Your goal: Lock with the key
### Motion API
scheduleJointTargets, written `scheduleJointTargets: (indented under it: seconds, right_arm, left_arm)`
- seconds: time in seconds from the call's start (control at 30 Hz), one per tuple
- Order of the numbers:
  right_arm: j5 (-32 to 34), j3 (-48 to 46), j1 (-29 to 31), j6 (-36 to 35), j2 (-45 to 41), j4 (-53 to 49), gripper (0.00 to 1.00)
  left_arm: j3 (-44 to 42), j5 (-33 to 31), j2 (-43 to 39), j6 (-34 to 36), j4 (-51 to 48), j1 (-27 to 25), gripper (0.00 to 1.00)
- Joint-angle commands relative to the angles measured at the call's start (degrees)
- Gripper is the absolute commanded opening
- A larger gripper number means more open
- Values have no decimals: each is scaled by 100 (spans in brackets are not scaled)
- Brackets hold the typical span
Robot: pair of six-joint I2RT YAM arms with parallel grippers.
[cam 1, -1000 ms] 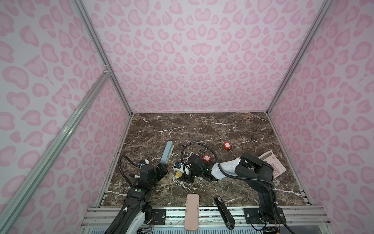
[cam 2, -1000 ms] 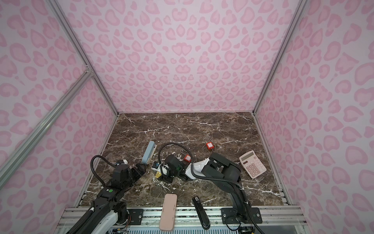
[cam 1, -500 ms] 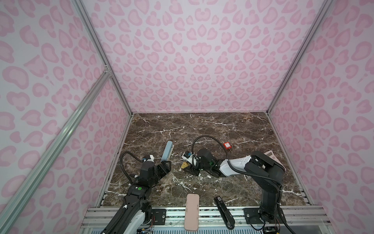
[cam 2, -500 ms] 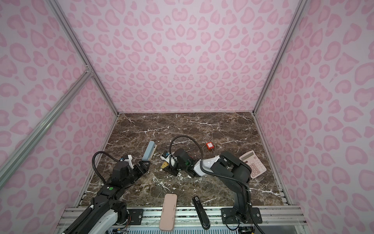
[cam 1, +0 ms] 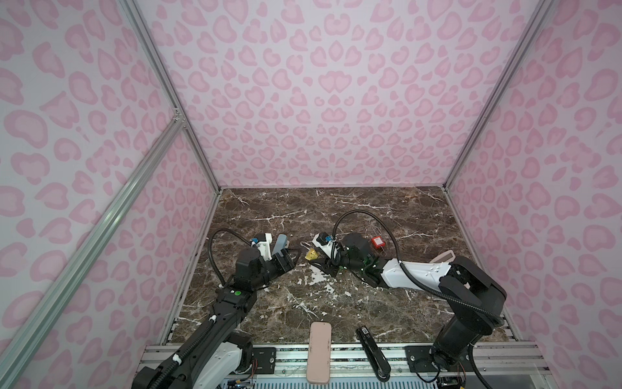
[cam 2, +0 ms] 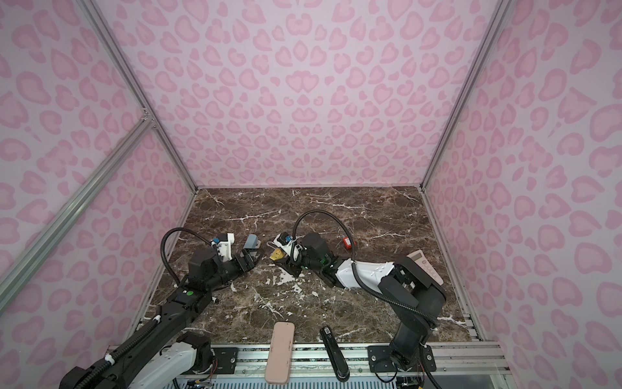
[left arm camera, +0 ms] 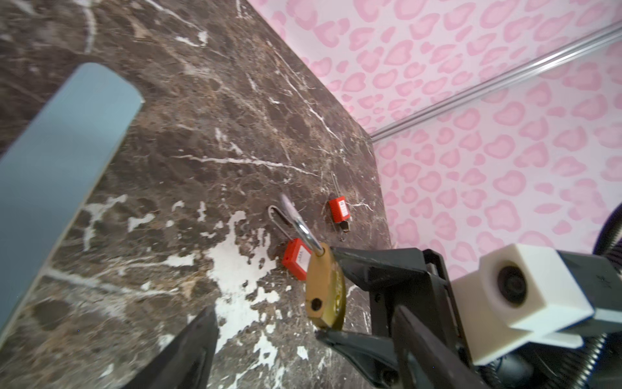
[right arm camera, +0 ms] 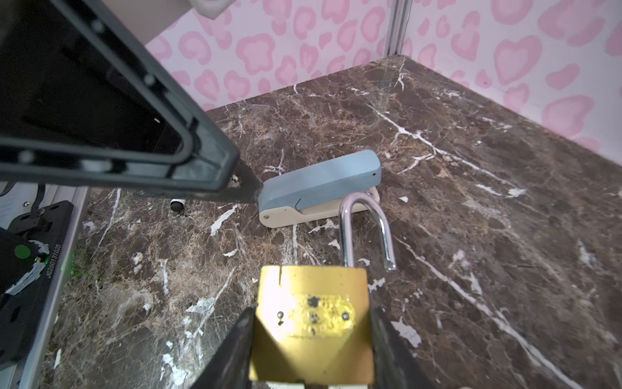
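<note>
Fingers of the left gripper [cam 1: 291, 257] stand spread at the left of the dark brown marble counter [cam 1: 353, 208], nothing between them. Just beyond it lies a blue-grey stapler with a cream base [cam 1: 281, 243]. The right wrist view shows one black fingertip reaching its hinge end, though contact cannot be told.

Near the middle, the right gripper [right arm camera: 313, 318] pinches a squarish brass padlock [right arm camera: 313, 320] by its two flanks, the steel shackle standing open with one leg free. Only the left wrist view shows the hole for that leg. That view also shows two red plastic padlocks behind it: a nearer red padlock [left arm camera: 296, 257] and a farther red padlock [left arm camera: 340, 208] with a small dark piece at its end, too small to name. Both top views show only the farther red padlock [cam 1: 377, 241], the right arm covering the nearer. Padlocks number three in all.

Well to the right, one pink calculator [cam 2: 425, 267] lies partly under that arm. On the near edge sit one pink oblong case [cam 1: 318, 352] and a black stapler [cam 1: 372, 350], the second of two staplers.
</note>
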Motion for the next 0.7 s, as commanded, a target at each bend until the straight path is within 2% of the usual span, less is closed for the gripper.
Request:
scheduleJointTargets:
  seconds: [0.0, 0.2, 0.4, 0.67]
  right_arm:
    - [-54, 86, -11, -211, -101, 15, 38]
    - [-20, 179, -16, -304, -300, -49, 37]
    - [38, 161, -39, -341, -511, -112, 36]
    - [-53, 152, -64, -372, -557, 52, 36]
  left_arm:
    - [306, 473, 268, 34, 539, -149, 81]
    - [551, 518, 737, -128, 974, -417, 70]
    - [610, 430, 902, -168, 1127, -528, 66]
    - [779, 465, 1000, -64, 1039, -580, 44]
